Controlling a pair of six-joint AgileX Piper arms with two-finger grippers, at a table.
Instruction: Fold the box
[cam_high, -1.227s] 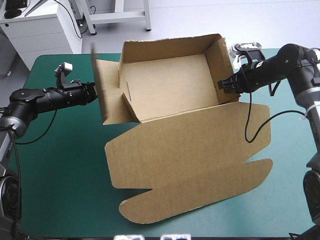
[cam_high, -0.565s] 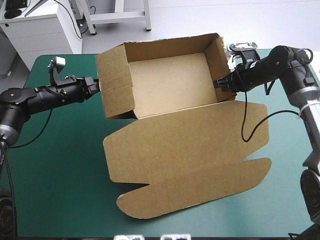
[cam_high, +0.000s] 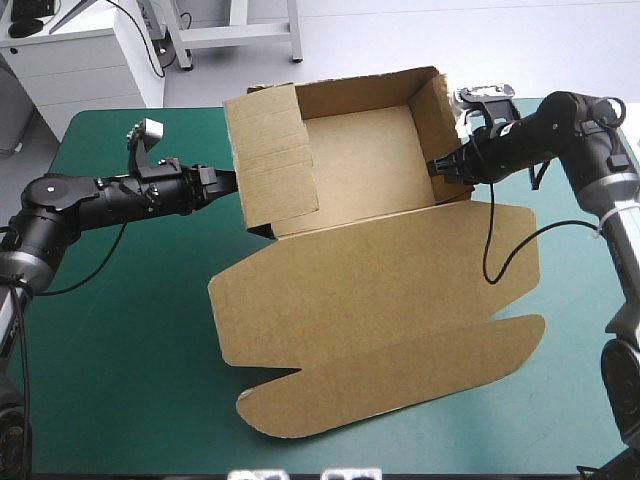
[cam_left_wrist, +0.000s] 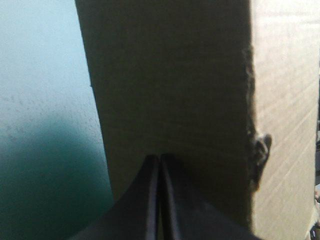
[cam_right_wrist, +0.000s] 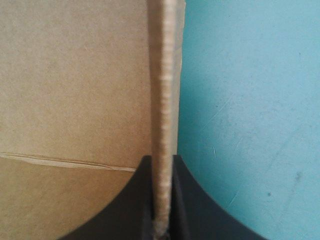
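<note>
Right gripper (cam_right_wrist: 161, 210) pinches the box (cam_high: 370, 170) by its right wall; only your right wrist view shows the board edge-on between the fingers. Left gripper (cam_left_wrist: 160, 162), pressed together, points at the box's inward-leaning left wall. From the box's front, the lid (cam_high: 380, 310) lies flat on the teal-green cover (cam_high: 120, 330).

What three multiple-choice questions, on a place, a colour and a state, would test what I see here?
1. Where is the lid of the box? A: standing upright. B: flat on the cover, toward the robot. C: folded over the walls.
2. The cover's colour? A: red. B: white. C: teal-green.
3. The right jaws? A: shut on the box's wall. B: wide open. C: holding a cup.
Answers: B, it spreads flat in the high view; C, teal-green shows around the box; A, the wall's edge runs between them.
</note>
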